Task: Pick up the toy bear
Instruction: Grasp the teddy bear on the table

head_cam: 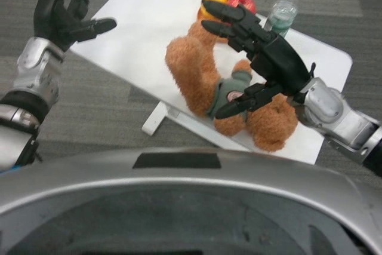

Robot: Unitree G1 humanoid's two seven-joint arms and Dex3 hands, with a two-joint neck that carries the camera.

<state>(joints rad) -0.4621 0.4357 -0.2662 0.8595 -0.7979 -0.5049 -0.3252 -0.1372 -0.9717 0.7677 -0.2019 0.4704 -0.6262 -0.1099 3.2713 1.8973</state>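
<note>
The right hand (pixel 262 58), fingers spread apart, is hovering just above the toy bear (pixel 206 79), which is looking soft, light and compressible, best gripped around its torso.

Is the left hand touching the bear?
No. The left hand is raised with fingers spread, off the table's left edge and well apart from the bear.

Toy bear (pixel 197 70) on white table (pixel 137 22), right hand (pixel 262 58) above, fingers spread
</note>
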